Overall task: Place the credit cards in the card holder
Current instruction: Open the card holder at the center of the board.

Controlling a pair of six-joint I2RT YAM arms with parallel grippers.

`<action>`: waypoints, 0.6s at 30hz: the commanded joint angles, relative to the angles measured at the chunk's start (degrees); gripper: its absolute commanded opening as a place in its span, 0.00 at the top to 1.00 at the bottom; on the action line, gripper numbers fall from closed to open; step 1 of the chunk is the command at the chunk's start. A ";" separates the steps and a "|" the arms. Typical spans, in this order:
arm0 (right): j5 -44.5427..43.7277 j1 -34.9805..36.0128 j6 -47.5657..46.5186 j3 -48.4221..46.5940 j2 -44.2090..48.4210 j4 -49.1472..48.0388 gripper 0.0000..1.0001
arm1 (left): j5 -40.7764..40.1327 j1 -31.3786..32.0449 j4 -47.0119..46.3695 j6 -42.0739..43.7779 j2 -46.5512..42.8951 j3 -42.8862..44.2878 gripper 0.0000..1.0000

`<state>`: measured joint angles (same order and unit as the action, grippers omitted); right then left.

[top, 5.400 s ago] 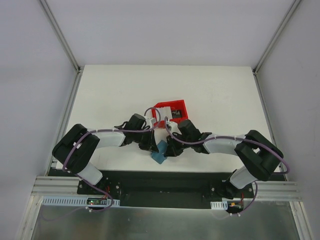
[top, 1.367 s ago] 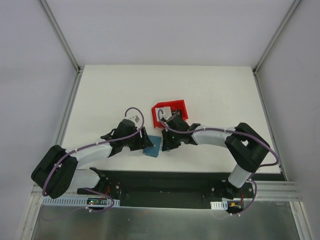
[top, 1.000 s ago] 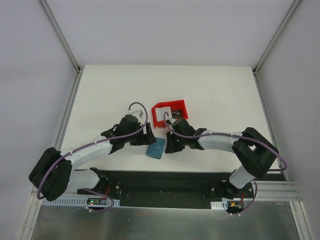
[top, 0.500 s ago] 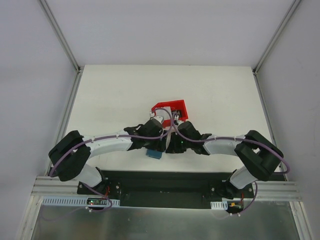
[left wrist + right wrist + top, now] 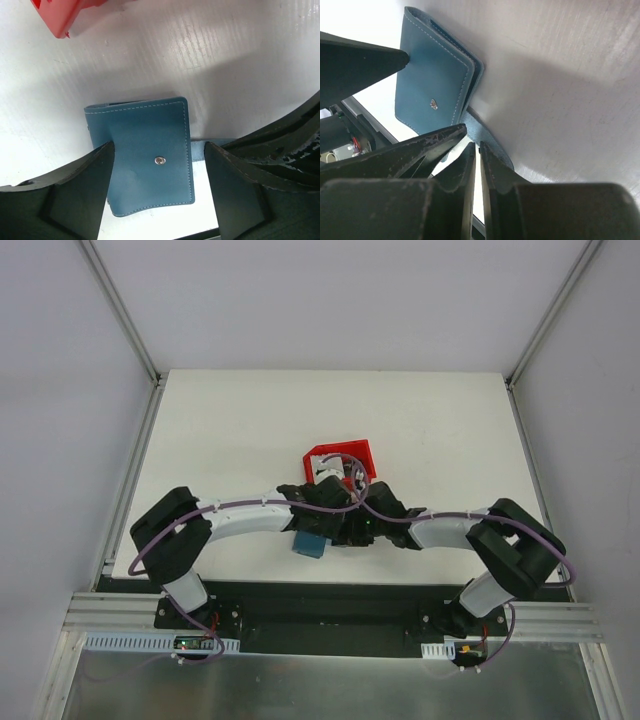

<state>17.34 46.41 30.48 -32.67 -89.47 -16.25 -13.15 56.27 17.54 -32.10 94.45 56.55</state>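
Note:
The card holder [image 5: 308, 545], a teal-blue folded wallet with a metal snap, lies flat near the table's front edge. In the left wrist view my left gripper [image 5: 159, 150] hangs open over the card holder [image 5: 145, 150], one finger on each side, neither pressing it. The wallet's clasp tab [image 5: 200, 146] runs right into my right gripper [image 5: 476, 144], whose jaws are nearly together and pinch that tab [image 5: 487, 137] beside the card holder [image 5: 432, 80]. The credit cards cannot be made out; both wrists cover only the front edge of the red bin.
A red plastic bin [image 5: 352, 450] stands just behind the two wrists; its corner [image 5: 60, 12] shows in the left wrist view. The black base rail [image 5: 320, 605] runs along the near table edge, close to the wallet.
My left arm has swung right, from beside the wallet to directly over it, its open jaws now astride it. The right gripper has stayed at the wallet's right edge.

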 commanded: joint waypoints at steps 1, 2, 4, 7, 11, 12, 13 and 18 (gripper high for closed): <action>-4.42 -0.36 -3.15 2.34 -2.90 4.56 0.88 | -3.72 1.82 5.92 1.60 3.10 2.42 0.34; -4.42 -0.45 -3.15 2.43 -3.08 4.56 0.88 | -4.42 1.91 6.45 1.60 3.19 2.51 0.40; -4.42 -0.62 -3.15 2.61 -3.16 4.56 0.88 | -5.13 2.00 6.89 1.86 3.37 2.68 0.44; -4.07 -1.06 -3.06 2.87 -3.17 4.30 0.87 | -4.87 2.09 7.16 1.95 3.19 2.60 0.42; -3.72 -1.59 -3.06 2.96 -3.52 4.12 0.88 | -4.79 2.09 7.07 2.13 3.63 2.86 0.34; -3.72 -1.76 -2.97 3.05 -3.52 4.03 0.88 | -4.17 2.09 7.07 2.13 3.81 3.12 0.30; -3.63 -1.76 -2.88 3.13 -3.69 4.03 0.88 | -3.73 2.09 7.07 2.21 3.98 3.21 0.29; -3.55 -2.20 -2.71 3.49 -3.96 3.95 0.88 | -3.38 2.53 6.98 2.83 4.51 3.48 0.31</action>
<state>19.84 44.88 30.57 -31.75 -90.11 -18.57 -17.06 57.82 21.89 -30.61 97.73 58.83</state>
